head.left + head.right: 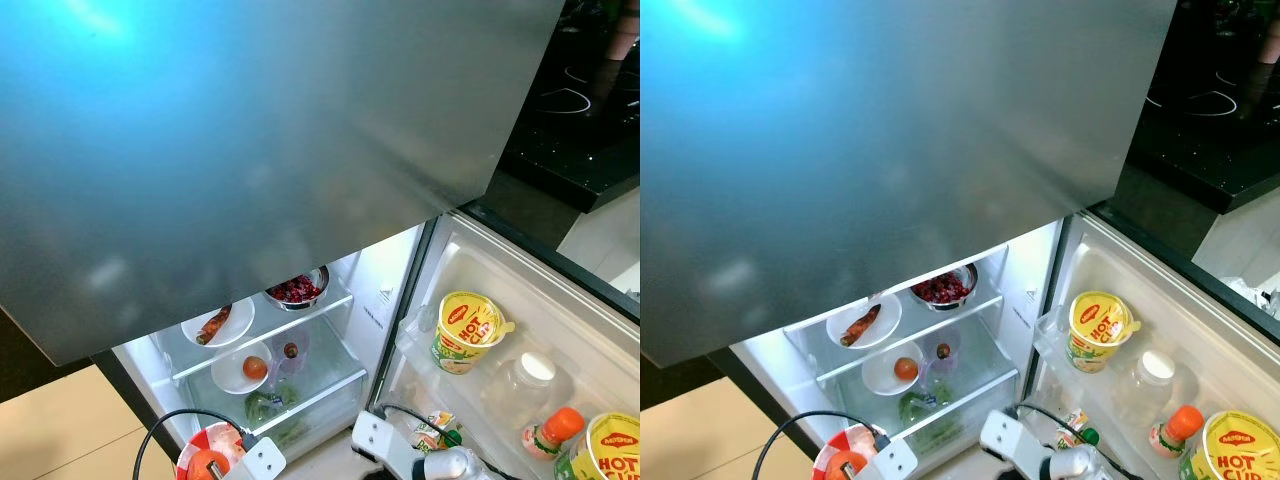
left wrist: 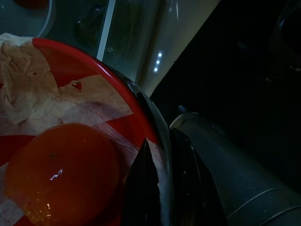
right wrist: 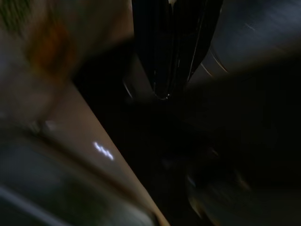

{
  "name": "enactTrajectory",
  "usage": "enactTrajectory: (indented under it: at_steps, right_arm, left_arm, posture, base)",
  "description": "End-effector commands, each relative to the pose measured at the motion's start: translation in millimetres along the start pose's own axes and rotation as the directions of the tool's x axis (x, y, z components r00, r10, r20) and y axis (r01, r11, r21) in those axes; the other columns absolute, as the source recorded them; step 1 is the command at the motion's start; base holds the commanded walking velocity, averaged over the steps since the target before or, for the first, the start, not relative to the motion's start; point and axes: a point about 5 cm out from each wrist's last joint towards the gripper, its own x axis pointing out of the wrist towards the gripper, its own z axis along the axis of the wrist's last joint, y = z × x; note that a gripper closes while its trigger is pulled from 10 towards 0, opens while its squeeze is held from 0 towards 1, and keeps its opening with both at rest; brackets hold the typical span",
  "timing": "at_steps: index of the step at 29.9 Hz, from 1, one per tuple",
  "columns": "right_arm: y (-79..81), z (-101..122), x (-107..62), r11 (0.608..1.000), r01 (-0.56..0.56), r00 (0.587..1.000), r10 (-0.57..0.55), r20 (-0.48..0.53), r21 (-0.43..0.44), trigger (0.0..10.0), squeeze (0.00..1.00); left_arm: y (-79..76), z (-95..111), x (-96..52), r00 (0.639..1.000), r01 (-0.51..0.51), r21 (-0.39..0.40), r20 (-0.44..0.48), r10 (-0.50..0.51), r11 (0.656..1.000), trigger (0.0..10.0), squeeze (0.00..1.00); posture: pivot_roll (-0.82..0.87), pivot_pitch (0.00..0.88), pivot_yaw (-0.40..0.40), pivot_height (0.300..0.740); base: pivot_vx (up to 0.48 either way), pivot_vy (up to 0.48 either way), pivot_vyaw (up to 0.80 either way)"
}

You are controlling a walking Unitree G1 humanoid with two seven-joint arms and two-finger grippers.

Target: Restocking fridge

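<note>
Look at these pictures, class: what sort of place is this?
Most likely a home kitchen: an open white fridge with lit glass shelves holding food, yellow noodle cups in its door, and a black glass cooktop beside it.

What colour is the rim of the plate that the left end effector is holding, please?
Red; the plate in the left end effector shows best in the left wrist view.

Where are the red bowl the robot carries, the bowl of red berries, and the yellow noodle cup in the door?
red bowl (image 2: 136,108), left wrist view, on its rim.
bowl of berries (image 1: 296,290), left eye view, on the berries.
noodle cup (image 1: 466,325), left eye view, on its lid.
</note>
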Motion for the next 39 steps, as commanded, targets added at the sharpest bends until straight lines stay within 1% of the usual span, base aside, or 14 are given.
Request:
enactTrajectory:
  at_steps: [1, 3, 4, 5, 6, 7, 9, 14, 16, 19, 24, 25, 31, 39]
  right_arm:
    - [-1.6, -1.3, 1.0, 0.998, 0.059, 0.998, -0.058, -0.012, 0.023, 10.0, 0.00]
    - [-5.3, 7.4, 2.1, 0.989, 0.107, 0.992, -0.113, 0.053, 0.104, 10.0, 0.00]
    - [-5.3, 7.4, 2.1, 0.989, 0.107, 0.992, -0.113, 0.053, 0.104, 10.0, 0.00]
    - [-8.0, 13.4, 2.7, 0.982, 0.130, 0.986, -0.142, 0.083, 0.140, 10.0, 0.00]
    - [-8.7, 18.2, 3.2, 0.978, 0.125, 0.983, -0.145, 0.114, 0.165, 10.0, 0.00]
    - [-8.7, 18.2, 3.2, 0.978, 0.125, 0.983, -0.145, 0.114, 0.165, 10.0, 0.00]
    - [-11.5, 31.7, 3.6, 0.968, 0.106, 0.968, -0.153, 0.200, 0.228, 10.0, 0.00]
    - [-13.7, 38.1, 3.5, 0.966, 0.105, 0.961, -0.159, 0.226, 0.234, 10.0, 0.00]
    - [-16.3, 47.2, 3.2, 0.960, 0.093, 0.948, -0.166, 0.271, 0.264, 10.0, 0.00]
    - [-17.7, 52.2, 2.9, 0.960, 0.085, 0.942, -0.164, 0.292, 0.266, 10.0, 0.00]
    - [-19.3, 56.3, 2.7, 0.964, 0.089, 0.941, -0.163, 0.295, 0.249, 10.0, 0.00]
    - [-21.8, 60.9, 1.8, 0.966, 0.092, 0.937, -0.166, 0.306, 0.242, 10.0, 0.00]
    - [-27.4, 71.7, -0.8, 0.971, 0.096, 0.926, -0.169, 0.337, 0.221, 10.0, 0.00]
    - [-29.0, 79.8, -1.7, 0.975, 0.089, 0.917, -0.160, 0.365, 0.204, 10.0, 0.00]
  left_arm:
    - [0.7, -7.9, -1.9, 1.000, -0.011, -0.009, -0.026, 0.010, 1.000, 10.0, 0.00]
    - [0.0, -7.9, -1.8, 1.000, -0.010, -0.008, -0.026, 0.010, 1.000, 10.0, 0.00]
    - [0.0, -7.9, -1.8, 1.000, -0.010, -0.008, -0.026, 0.010, 1.000, 10.0, 0.00]
    - [-0.1, -7.8, -1.8, 1.000, -0.010, -0.006, -0.026, 0.010, 1.000, 10.0, 0.00]
    - [0.2, -7.7, -1.8, 1.000, -0.012, -0.006, -0.025, 0.011, 1.000, 10.0, 0.00]
    - [0.2, -7.7, -1.8, 1.000, -0.012, -0.006, -0.025, 0.011, 1.000, 10.0, 0.00]
    - [1.9, -6.9, -1.9, 1.000, -0.016, 0.003, -0.022, 0.016, 1.000, 10.0, 0.00]
    - [4.8, -5.2, -2.0, 1.000, -0.021, 0.009, -0.016, 0.022, 1.000, 10.0, 0.00]
    - [7.4, -2.0, -1.7, 1.000, -0.028, 0.018, -0.003, 0.028, 0.999, 10.0, 0.00]
    - [8.5, 0.0, -1.4, 1.000, -0.031, 0.026, 0.004, 0.031, 0.999, 10.0, 0.00]
    - [10.1, 3.5, -0.9, 0.999, -0.035, 0.037, 0.015, 0.035, 0.999, 10.0, 0.00]
    - [11.9, 7.5, -0.4, 0.999, -0.039, 0.049, 0.028, 0.038, 0.998, 10.0, 0.00]
    - [16.2, 14.3, 0.3, 0.998, -0.048, 0.081, 0.047, 0.045, 0.996, 10.0, 0.00]
    - [18.6, 20.3, 0.9, 0.997, -0.053, 0.100, 0.066, 0.046, 0.994, 10.0, 0.00]
  posture:
    - [-0.03, 0.000, -0.010, 0.740]
    - [-0.03, 0.000, -0.010, 0.740]
    - [-0.03, 0.000, -0.010, 0.740]
    - [-0.03, 0.000, -0.010, 0.740]
    - [-0.03, 0.000, -0.010, 0.740]
    - [-0.03, 0.000, -0.010, 0.740]
    - [-0.03, 0.000, -0.008, 0.740]
    - [-0.03, 0.000, -0.007, 0.740]
    - [-0.03, 0.000, -0.007, 0.740]
    - [-0.03, 0.000, -0.007, 0.740]
    - [-0.03, 0.000, -0.007, 0.740]
    - [-0.03, 0.000, -0.007, 0.730]
    - [-0.03, 0.000, -0.007, 0.705]
    - [-0.02, 0.000, -0.005, 0.665]
  base:
    - [0.000, 0.000, 0.00]
    - [0.000, 0.000, 0.00]
    - [0.000, 0.000, 0.00]
    - [0.000, 0.000, 0.00]
    - [0.000, 0.000, 0.00]
    - [0.000, 0.000, 0.00]
    - [0.000, 0.000, 0.00]
    - [0.000, 0.000, 0.00]
    - [0.000, 0.000, 0.00]
    - [0.000, 0.000, 0.00]
    - [0.000, 0.000, 0.00]
    - [0.000, 0.000, 0.00]
    - [0.000, 0.000, 0.00]
    - [0.000, 0.000, 0.00]
